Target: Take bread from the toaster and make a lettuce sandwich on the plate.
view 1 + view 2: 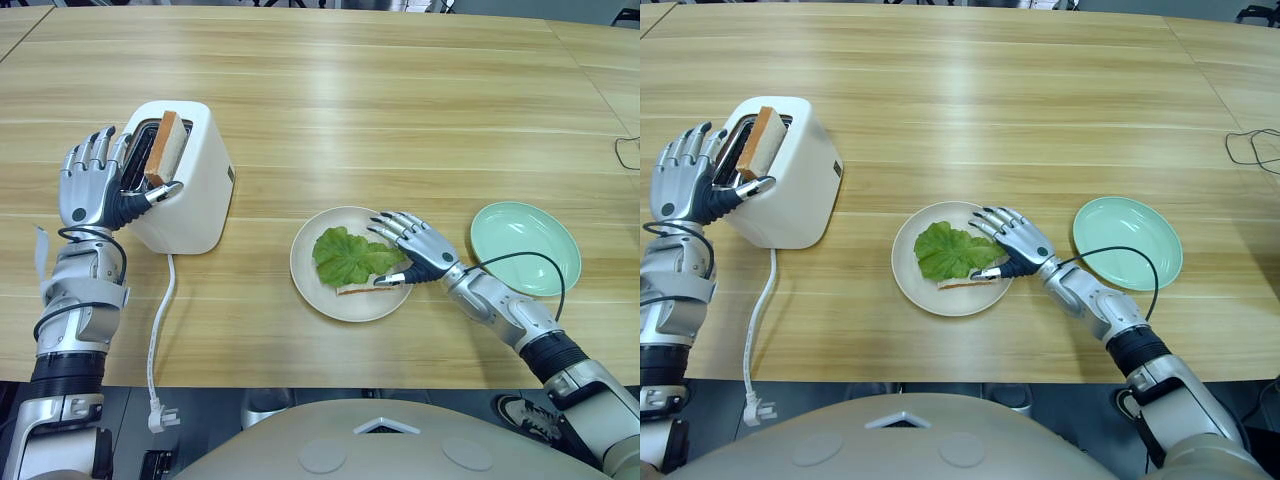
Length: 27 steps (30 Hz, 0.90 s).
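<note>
A white toaster (190,185) stands at the left with one slice of bread (166,146) upright in its slot. My left hand (92,185) is at the toaster's left side, fingers spread upward, thumb near the slice's lower edge, holding nothing. A beige plate (318,292) lies at centre with a bread slice (362,290) under a green lettuce leaf (348,255). My right hand (412,250) rests over the plate's right edge, fingers extended across the lettuce, thumb by the bread's edge.
An empty mint-green plate (525,247) sits to the right of the beige one, with a black cable looping over its near rim. The toaster's white cord (160,340) trails off the table's front edge. Another cable (628,152) lies at far right.
</note>
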### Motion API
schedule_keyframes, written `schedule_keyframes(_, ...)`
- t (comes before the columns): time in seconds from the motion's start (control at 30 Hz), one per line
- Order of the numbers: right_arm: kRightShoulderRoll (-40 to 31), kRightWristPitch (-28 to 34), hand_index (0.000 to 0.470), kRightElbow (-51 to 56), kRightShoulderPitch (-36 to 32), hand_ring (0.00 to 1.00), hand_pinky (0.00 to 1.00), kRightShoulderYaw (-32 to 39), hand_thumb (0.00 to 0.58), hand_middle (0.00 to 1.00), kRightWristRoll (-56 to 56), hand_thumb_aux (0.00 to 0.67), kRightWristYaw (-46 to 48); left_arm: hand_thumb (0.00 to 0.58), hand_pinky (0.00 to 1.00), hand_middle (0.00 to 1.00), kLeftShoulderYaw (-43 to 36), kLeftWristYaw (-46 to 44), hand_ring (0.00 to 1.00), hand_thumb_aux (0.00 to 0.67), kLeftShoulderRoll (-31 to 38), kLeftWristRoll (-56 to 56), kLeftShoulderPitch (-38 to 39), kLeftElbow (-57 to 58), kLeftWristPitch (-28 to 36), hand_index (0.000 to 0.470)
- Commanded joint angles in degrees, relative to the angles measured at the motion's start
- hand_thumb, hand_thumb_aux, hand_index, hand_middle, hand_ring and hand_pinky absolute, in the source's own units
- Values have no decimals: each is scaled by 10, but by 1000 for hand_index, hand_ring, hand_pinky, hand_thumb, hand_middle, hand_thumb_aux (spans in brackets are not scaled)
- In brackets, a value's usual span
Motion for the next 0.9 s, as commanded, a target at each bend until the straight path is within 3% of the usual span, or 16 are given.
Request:
schedule_keyframes(0.03, -14, 14, 0, -8, 13, 0, 0, -15, 0, 0, 0, 0, 5, 83, 0, 0, -13, -14, 0, 50, 7, -9, -5, 11, 2, 34)
schedule_keyframes(0.07, -18, 16, 0, -9, 16, 0, 0, -19, 0, 0, 1, 0, 5, 120, 0, 0, -14, -16, 0, 74, 7, -11, -9, 11, 2, 51)
schedule_keyframes(0.1, -21, 18, 0, -10, 19, 0, 0, -23, 0, 0, 3, 0, 4, 285, 0, 0, -16, -18, 0, 192, 8, -13, -14, 13, 1, 132)
schedule_keyframes(0.13, -24, 21, 0, -12, 23, 0, 0, -28, 0, 0, 4, 0, 1, 460, 0, 0, -19, -21, 0, 365, 8, -14, -19, 16, -1, 251)
schedule_keyframes(0.17, -26, 23, 0, -15, 26, 0, 0, -33, 0, 0, 5, 0, 0, 500, 0, 0, -23, -24, 0, 420, 9, -16, -25, 20, -2, 289)
schedule_keyframes(0.2, -26, 25, 0, -18, 28, 0, 0, -37, 0, 0, 6, 0, -1, 580, 0, 0, -26, -29, 0, 670, 8, -19, -31, 23, -4, 460)
schedule_keyframes(0.3, -23, 27, 0, -30, 38, 0, 0, -42, 0, 0, 8, 0, -1, 580, 55, 55, -45, -45, 55, 670, 6, -32, -48, 37, -16, 460)
schedule_keyframes(0.33, -21, 28, 0, -33, 41, 0, 0, -44, 0, 0, 8, 0, -2, 580, 133, 133, -52, -48, 133, 670, 6, -33, -53, 43, -18, 460)
schedule_keyframes(0.37, -20, 28, 0, -35, 43, 0, 0, -45, 0, 0, 8, 0, -3, 580, 518, 518, -56, -50, 518, 670, 6, -34, -56, 47, -20, 460)
schedule_keyframes(0.4, -18, 28, 0, -36, 45, 0, 0, -45, 0, 0, 8, 0, -3, 580, 784, 784, -58, -52, 784, 670, 6, -36, -58, 49, -22, 460)
schedule_keyframes(0.43, -17, 29, 0, -38, 46, 0, 0, -46, 0, 0, 8, 0, -5, 580, 957, 957, -60, -52, 957, 670, 7, -38, -59, 51, -24, 460)
schedule_keyframes(0.5, -16, 30, 0, -41, 49, 0, 0, -48, 0, 0, 7, 0, -7, 580, 1000, 1000, -61, -52, 1000, 670, 9, -41, -60, 52, -26, 460)
schedule_keyframes(0.73, -5, 34, 0, -41, 46, 0, 0, -46, 0, 0, 2, 0, -29, 580, 1000, 1000, -18, 12, 1000, 670, -3, -78, -72, 24, -45, 460)
schedule_keyframes(0.9, 6, 41, 0, -42, 43, 0, 0, -49, 0, 0, -1, 0, -51, 580, 1000, 1000, 38, 139, 1000, 670, -33, -117, -105, 12, -107, 460)
